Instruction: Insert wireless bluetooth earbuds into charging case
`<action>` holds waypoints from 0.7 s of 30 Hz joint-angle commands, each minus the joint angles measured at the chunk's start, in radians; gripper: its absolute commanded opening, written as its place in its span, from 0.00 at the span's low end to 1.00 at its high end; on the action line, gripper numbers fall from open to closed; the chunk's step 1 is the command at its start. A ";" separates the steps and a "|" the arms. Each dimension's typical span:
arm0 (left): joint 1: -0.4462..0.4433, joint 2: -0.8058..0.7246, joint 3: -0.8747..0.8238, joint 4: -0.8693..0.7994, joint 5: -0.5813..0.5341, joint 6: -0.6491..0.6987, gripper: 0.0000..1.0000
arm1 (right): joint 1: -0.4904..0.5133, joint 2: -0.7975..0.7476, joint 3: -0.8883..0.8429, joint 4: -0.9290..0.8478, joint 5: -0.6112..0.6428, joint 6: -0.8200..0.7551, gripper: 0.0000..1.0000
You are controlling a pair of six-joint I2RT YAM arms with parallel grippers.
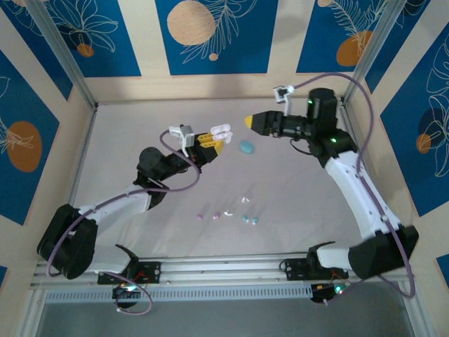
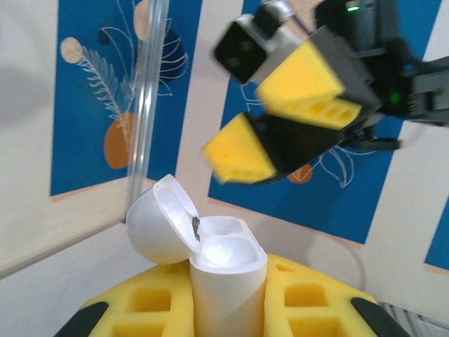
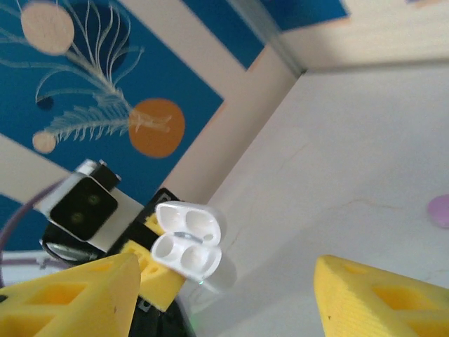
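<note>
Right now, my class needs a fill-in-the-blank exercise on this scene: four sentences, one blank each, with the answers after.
1. The left gripper is shut on a ___ case.
2. That case's lid stands ___.
3. The right gripper, fingers apart, holds ___.
4. The other case, lying on the table, is ___.

Missing words: white; open; nothing; teal.

Bare table point(image 1: 302, 203) lies between teal case point(image 1: 246, 147) and earbuds point(image 1: 229, 210).
</note>
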 commanded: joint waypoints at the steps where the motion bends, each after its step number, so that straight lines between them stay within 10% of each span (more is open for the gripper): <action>1: -0.003 -0.059 -0.024 -0.022 -0.063 0.078 0.00 | -0.091 -0.064 -0.087 -0.071 0.066 0.092 0.60; 6: -0.003 -0.125 -0.046 -0.095 -0.096 0.094 0.00 | -0.156 -0.011 -0.126 -0.366 0.128 0.038 0.47; 21: -0.002 -0.224 -0.092 -0.170 -0.141 0.113 0.00 | 0.174 0.396 -0.098 -0.580 0.443 -0.225 0.47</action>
